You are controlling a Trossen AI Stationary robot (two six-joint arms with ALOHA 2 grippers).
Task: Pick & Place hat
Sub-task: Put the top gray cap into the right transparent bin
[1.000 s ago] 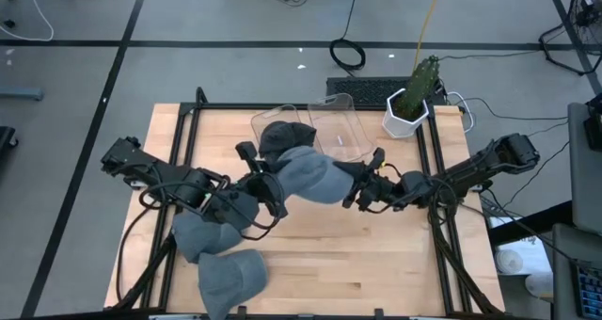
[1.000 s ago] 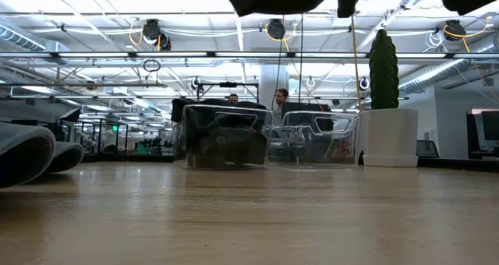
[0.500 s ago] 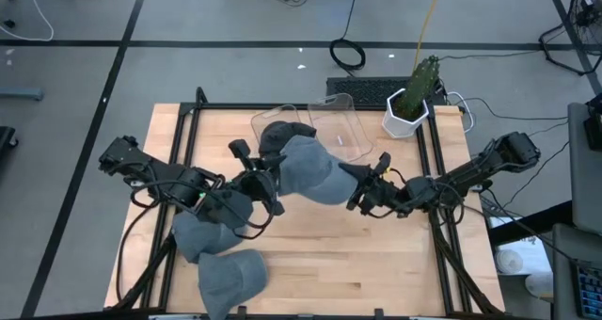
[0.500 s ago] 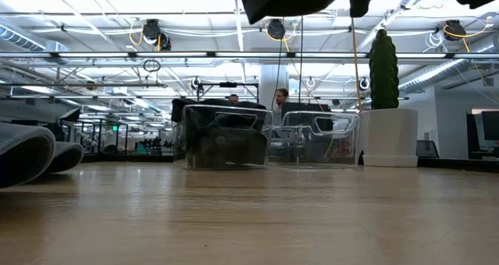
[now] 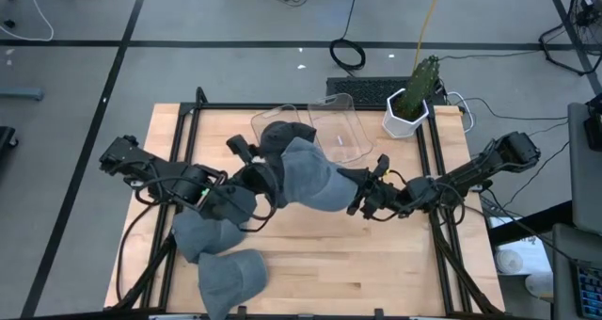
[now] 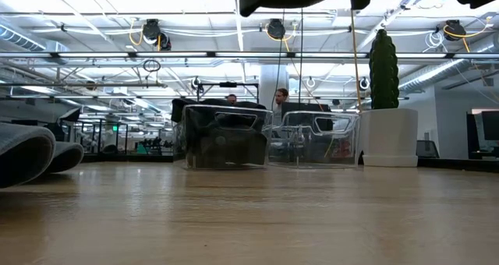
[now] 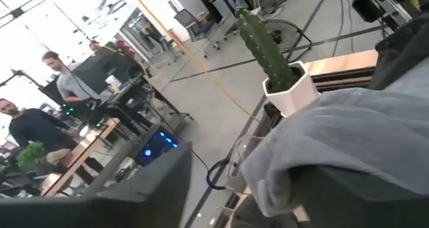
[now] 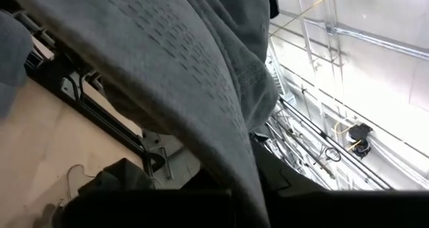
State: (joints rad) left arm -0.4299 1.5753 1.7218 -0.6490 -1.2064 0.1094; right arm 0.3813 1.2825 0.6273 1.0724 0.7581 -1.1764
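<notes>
Grey fabric hat hangs above the table, right pincer clamped on it; left pincer alongside, grip unclear.

Two black arms of jointed, blocky segments, with loose black cables looping beside them; each ends in a dark two-finger gripper.

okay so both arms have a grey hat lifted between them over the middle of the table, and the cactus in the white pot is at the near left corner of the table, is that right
Not quite. The high view shows the cactus in its white pot at the far right corner of the table, beside the clear bins, not at the near left. The rest holds: the grey hat hangs between the left gripper and the right gripper, above the middle of the table.
</notes>
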